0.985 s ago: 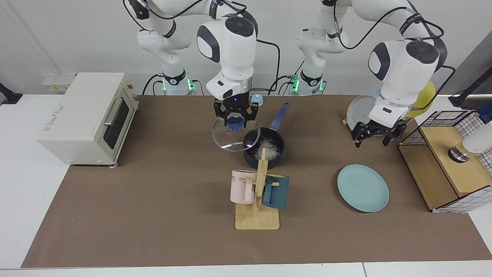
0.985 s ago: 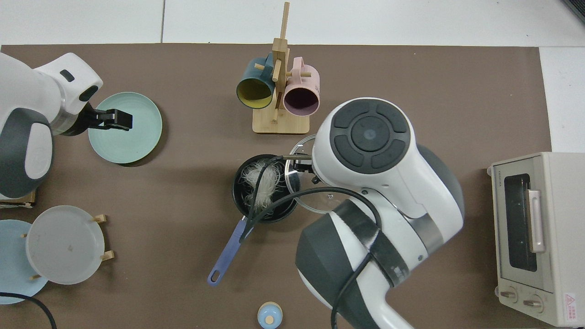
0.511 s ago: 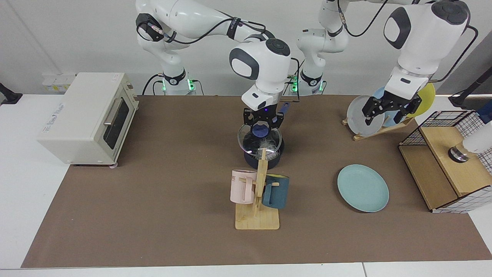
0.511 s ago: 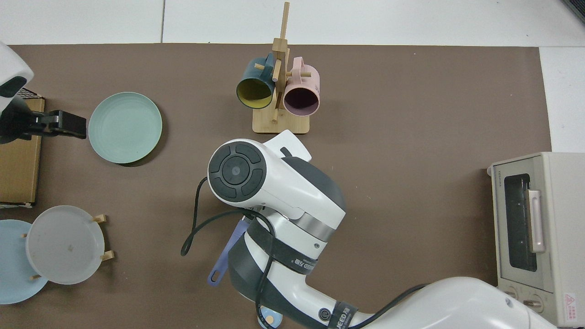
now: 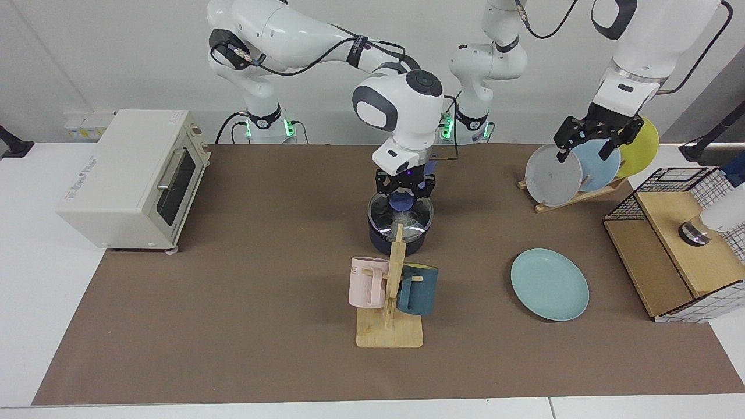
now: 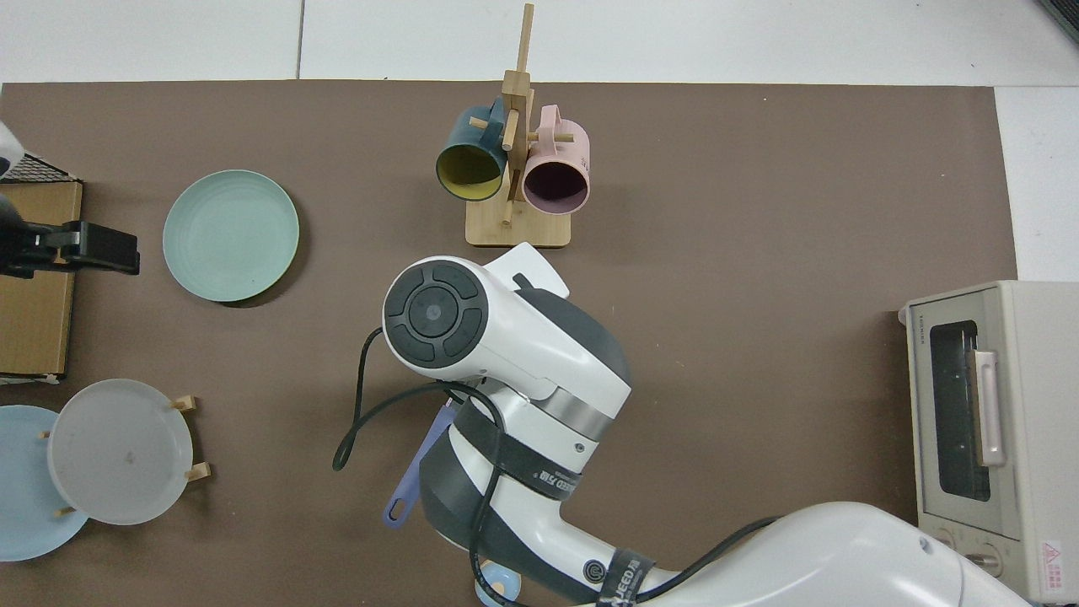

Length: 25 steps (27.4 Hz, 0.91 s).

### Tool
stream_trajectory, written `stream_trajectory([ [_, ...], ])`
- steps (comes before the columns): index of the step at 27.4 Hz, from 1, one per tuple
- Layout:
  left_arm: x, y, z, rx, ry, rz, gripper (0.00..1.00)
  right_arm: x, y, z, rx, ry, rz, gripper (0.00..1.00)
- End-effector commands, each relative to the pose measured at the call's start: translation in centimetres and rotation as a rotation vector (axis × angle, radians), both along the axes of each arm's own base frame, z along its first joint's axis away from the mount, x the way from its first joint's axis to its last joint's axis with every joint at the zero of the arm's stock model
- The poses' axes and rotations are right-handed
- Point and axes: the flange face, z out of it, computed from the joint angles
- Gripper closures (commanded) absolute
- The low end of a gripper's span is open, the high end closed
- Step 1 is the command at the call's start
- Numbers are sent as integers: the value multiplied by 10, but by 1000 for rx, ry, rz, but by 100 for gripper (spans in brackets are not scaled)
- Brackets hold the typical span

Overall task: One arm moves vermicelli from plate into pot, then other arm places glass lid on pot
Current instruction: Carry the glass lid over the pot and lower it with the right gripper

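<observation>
The pot (image 5: 400, 233), a small dark navy saucepan, stands near the middle of the desk (image 5: 233, 349), a little toward the far edge in the facing view. Its long purple-blue handle (image 6: 413, 480) shows in the top view, sticking out from under the arm that covers the pot there. The glass lid (image 5: 400, 215) lies flat on the pot's rim: a clear disc with a thin metal edge and a blue knob (image 5: 401, 201) at its centre. Through the glass the vermicelli (image 5: 405, 221) shows as a loose tangle of thin white strands inside the pot.

The right pincer (image 5: 403, 192) is directly above the lid, its black fingers closed around the blue knob. In the top view the arm's white and grey wrist hides the pot, the lid and the pincer.

The plate (image 5: 549, 284), round, flat and pale teal-green, lies bare toward the desk's right side in the facing view, well apart from the pot.

The left pincer (image 5: 589, 141) hangs raised above the far right part of the desk, in front of a rack with a grey plate (image 5: 547, 171), a sky-blue plate (image 5: 599, 169) and a yellow plate (image 5: 643, 145); its fingers are spread apart and hold nothing.

A wooden mug tree (image 5: 391, 302) carrying a pink mug (image 5: 366, 282) and a dark teal mug (image 5: 418, 289) stands just in front of the pot. A toaster oven (image 5: 131, 177) sits at the desk's left end.
</observation>
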Motion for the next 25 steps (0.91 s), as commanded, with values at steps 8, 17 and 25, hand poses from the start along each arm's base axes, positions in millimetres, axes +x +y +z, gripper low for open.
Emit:
stream_trajectory([
  [8, -6, -3, -1, -21, 5, -8, 0, -11, 5, -16, -13, -1, -1, 100],
  [17, -6, -2, -1, -19, 4, -12, 0, -10, -1, -21, -27, 3, 24, 100],
  [25, -7, -4, 0, -21, 5, -12, 0, -7, -1, -21, -23, -21, 45, 100],
])
